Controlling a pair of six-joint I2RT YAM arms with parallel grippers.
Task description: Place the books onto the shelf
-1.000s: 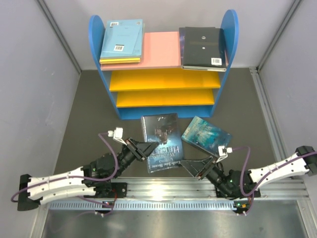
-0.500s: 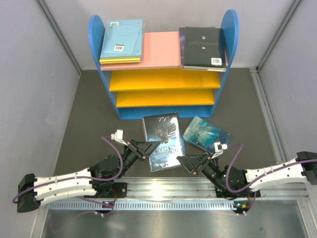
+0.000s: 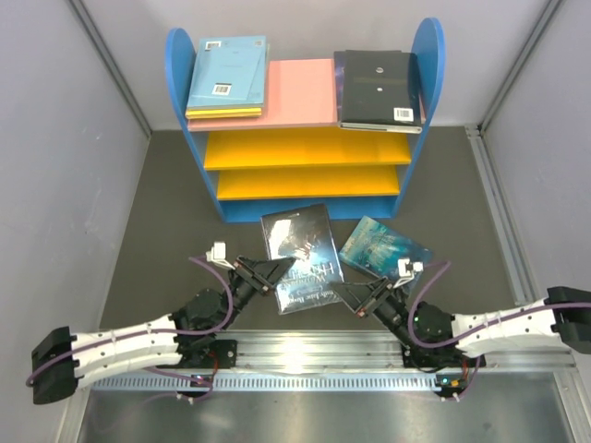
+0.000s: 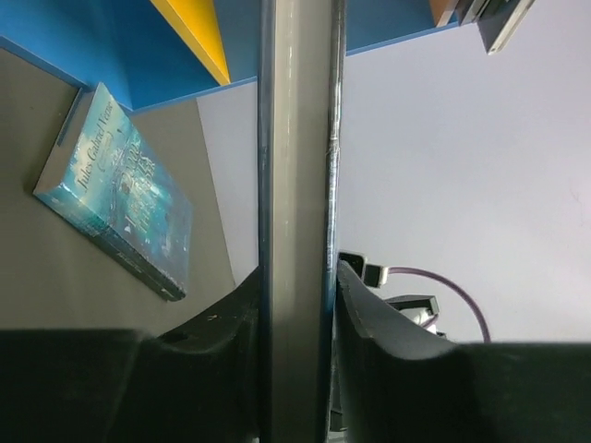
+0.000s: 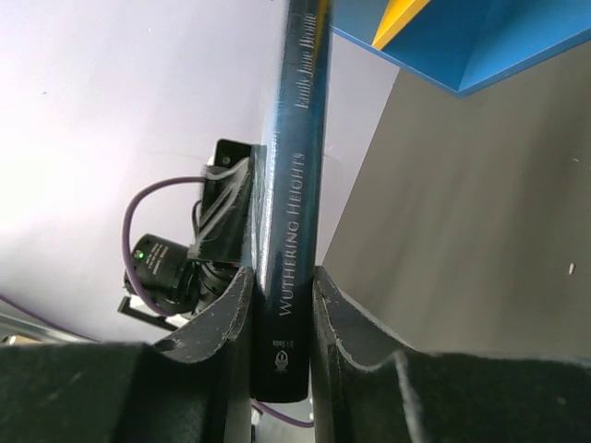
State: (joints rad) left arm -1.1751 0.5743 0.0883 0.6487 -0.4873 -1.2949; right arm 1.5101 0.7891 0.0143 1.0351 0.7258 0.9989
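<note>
So far, stacks topped by a light blue book (image 3: 226, 74) and a black book (image 3: 379, 85) lie on the top board of the shelf (image 3: 300, 92). Still to go: the dark blue book (image 3: 300, 254), in front of the shelf, pinched by the right gripper (image 3: 355, 293), and the teal book (image 3: 383, 247) flat on the bench (image 3: 166, 212)

— What colours has the shelf (image 3: 305, 129)?
— Blue side panels, a pink top board, two yellow boards and a blue base.
— And the books on top?
— At ten o'clock, a light blue book (image 3: 227, 72) with white barcode labels over a yellow one (image 3: 222, 113). At two o'clock, a black book (image 3: 379, 85).
— The surface (image 3: 157, 231)?
— Dark grey. The dark blue book (image 3: 300, 254) has a cloudy cover and pale lettering. The teal book (image 3: 383, 247) at its three o'clock is mottled turquoise and white.
</note>
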